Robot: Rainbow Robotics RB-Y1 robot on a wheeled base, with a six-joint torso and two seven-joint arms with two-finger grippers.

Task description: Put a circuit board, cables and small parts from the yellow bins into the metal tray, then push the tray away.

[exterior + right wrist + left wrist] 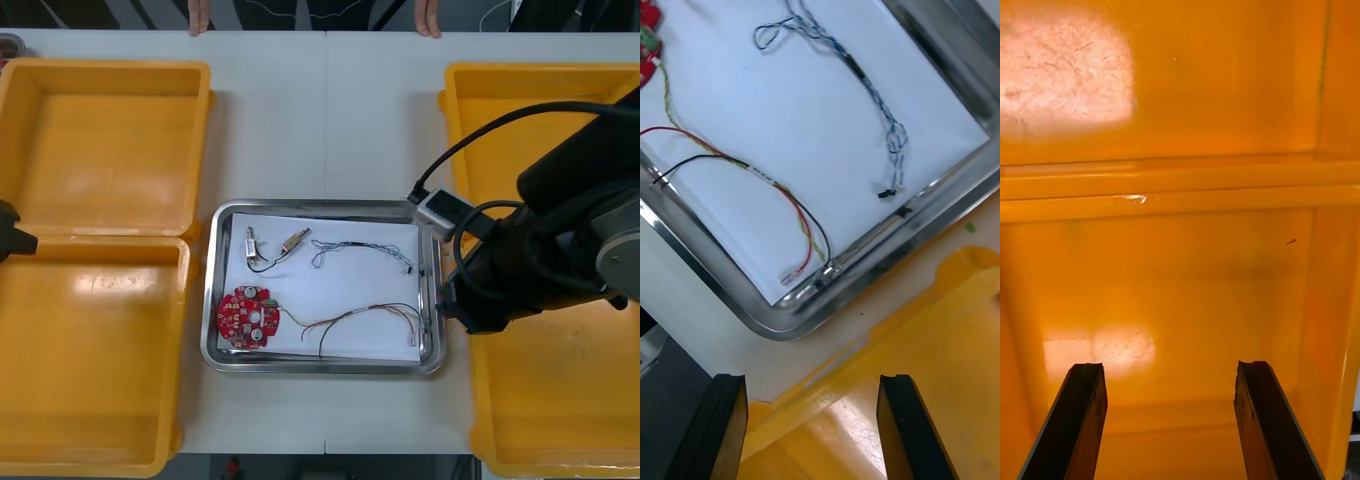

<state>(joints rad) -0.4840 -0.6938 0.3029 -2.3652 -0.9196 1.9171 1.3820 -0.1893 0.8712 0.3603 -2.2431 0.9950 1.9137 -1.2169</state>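
The metal tray (212, 300), white inside, lies at the table's middle. In it are a round red circuit board (246, 317), two small metal parts (252, 243) (295, 240), a twisted blue and white cable (365, 250) (865, 82), and a red, yellow and black cable (365, 318) (737, 166). My right arm (540, 250) hangs over the right bins' inner rim, beside the tray's right edge. The right gripper (816, 427) is open and empty, above the bin rim (887, 352) just outside the tray's corner (782, 319). My left gripper (1172, 420) is open over the left bins.
Two yellow bins stand at the left (100, 140) (90, 360), both bare inside. Two more stand at the right (500, 110) (560, 400), partly covered by my right arm. A strip of bare table lies between the tray and the far edge.
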